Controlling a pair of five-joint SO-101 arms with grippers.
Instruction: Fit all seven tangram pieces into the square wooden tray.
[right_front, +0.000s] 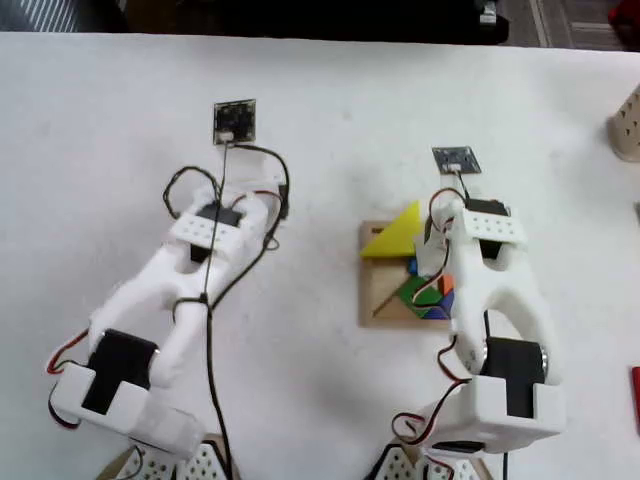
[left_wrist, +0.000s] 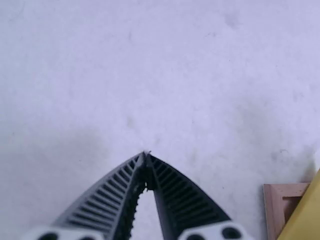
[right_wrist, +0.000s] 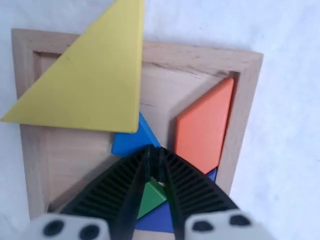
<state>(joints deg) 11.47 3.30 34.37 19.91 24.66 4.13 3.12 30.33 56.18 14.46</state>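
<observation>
right gripper: jaws drawn together, tips meeting, nothing clamped between them. It hangs over the middle of the tray, tips right at the near corner of the blue triangle. Cannot tell whether they touch it.

left gripper: jaws closed tip to tip, empty. It sits over the bare table, left of the tray, with one tray corner showing off to its right.

tray: square, wooden, right of the table's centre. In the high view it lies just left of the right arm, its right side tucked under that arm's wrist.

yellow triangle: the large one, on the far-left part of the tray and not seated. It rides up over the rim, with one corner jutting past the far rim and another out over the left rim.

orange piece: a parallelogram, flat inside the tray along the right wall, its far tip in the far-right corner.

blue triangle: inside the tray near the centre, partly under the yellow triangle's near edge, just left of the orange piece.

green piece: seen through the gap behind the jaw tips, on the near side of the blue triangle. Its outline is mostly hidden.

second blue piece: by the tray's near wall, largely covered by the gripper.

tray floor: bare wood in the near-left part.

left arm: stretched over the left half of the table, well apart from the tray.
</observation>
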